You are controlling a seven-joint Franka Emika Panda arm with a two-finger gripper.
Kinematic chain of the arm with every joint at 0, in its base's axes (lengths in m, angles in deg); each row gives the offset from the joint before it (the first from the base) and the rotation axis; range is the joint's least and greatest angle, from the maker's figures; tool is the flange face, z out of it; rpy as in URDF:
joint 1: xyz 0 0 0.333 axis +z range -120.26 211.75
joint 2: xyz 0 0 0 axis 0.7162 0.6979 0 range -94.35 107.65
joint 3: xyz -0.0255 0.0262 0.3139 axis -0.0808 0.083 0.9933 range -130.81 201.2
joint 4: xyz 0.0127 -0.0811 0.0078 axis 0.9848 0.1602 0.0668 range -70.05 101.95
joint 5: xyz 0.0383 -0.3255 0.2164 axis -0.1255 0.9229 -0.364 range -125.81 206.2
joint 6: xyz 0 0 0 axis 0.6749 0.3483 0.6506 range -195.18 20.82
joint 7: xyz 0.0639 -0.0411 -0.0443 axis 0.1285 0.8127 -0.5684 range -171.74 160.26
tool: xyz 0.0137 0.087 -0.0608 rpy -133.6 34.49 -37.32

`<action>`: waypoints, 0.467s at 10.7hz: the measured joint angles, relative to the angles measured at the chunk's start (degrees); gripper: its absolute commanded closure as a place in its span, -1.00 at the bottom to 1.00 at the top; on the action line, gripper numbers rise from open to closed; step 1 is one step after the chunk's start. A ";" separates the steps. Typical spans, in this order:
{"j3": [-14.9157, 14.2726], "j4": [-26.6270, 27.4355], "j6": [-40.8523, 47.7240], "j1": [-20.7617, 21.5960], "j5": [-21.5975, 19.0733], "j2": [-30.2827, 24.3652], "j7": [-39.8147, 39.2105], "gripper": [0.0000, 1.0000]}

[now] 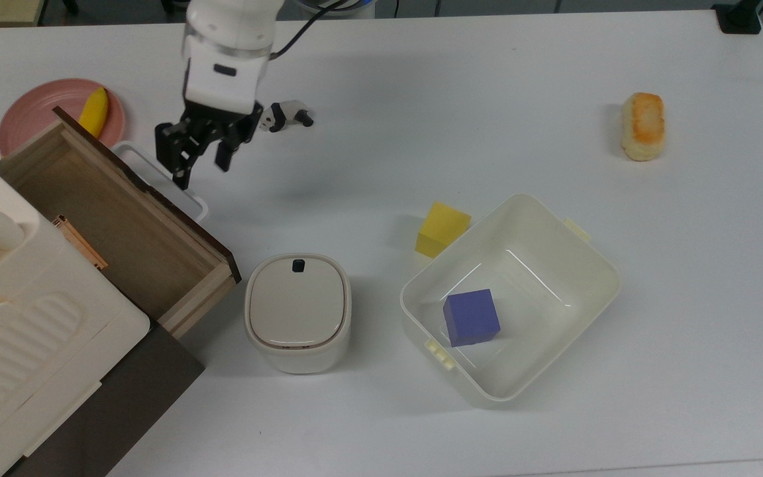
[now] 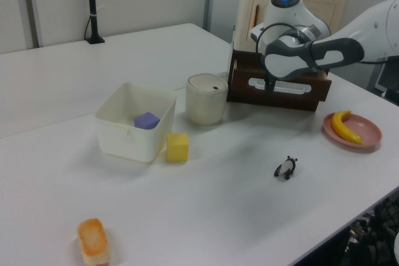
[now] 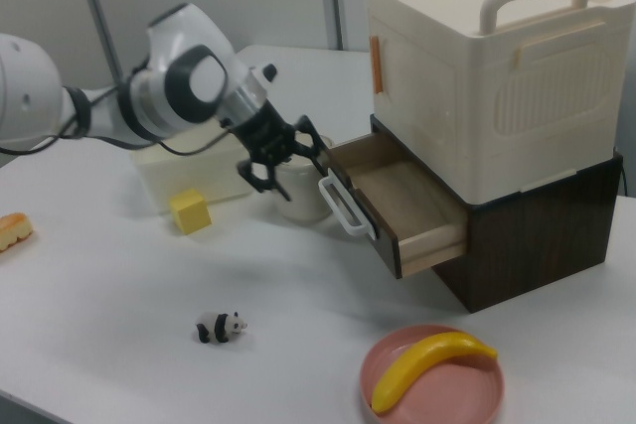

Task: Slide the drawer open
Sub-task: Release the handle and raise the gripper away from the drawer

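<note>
- The drawer (image 1: 116, 218) is standing pulled out from the dark cabinet (image 3: 537, 235), at the top view's left; its light wood inside is showing w/ nothing in it.
- Its white handle (image 1: 163, 179) is sticking out from the dark front panel, toward the table (image 1: 421, 99) centre.
- The gripper (image 1: 204, 162) is hanging just beside the handle, on the top view's right of it, not touching; the jaws are standing wide apart and holding nothing.
- In the right view the gripper (image 3: 283, 161) is sitting left of the handle (image 3: 340, 208), w/ a small gap between them.
- A cream appliance (image 3: 477, 67) is sitting on top of the cabinet.
- A pink plate (image 1: 44, 112) w/ a banana (image 1: 93, 109) is lying just beyond the drawer's far corner in the top view.
- A toy panda (image 1: 287, 114) is standing near the gripper, at the top view's right of it.
- A round cream bin (image 1: 297, 311) is standing just beside the drawer's near corner.
- A cream tub (image 1: 580, 265) is holding a purple cube (image 1: 471, 317); a yellow cube (image 1: 443, 228) is touching its outer wall.
- A bread roll (image 1: 643, 126) is lying well apart, at the top view's far right.
</note>
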 measured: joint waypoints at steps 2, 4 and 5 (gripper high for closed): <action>4.18 -2.00 9.76 0.12 -0.35 -1.70 2.82 -1.00; 7.57 -5.69 18.71 0.49 -6.97 -2.45 8.27 -1.00; 8.12 -7.45 21.96 0.75 -11.25 -2.58 10.37 -1.00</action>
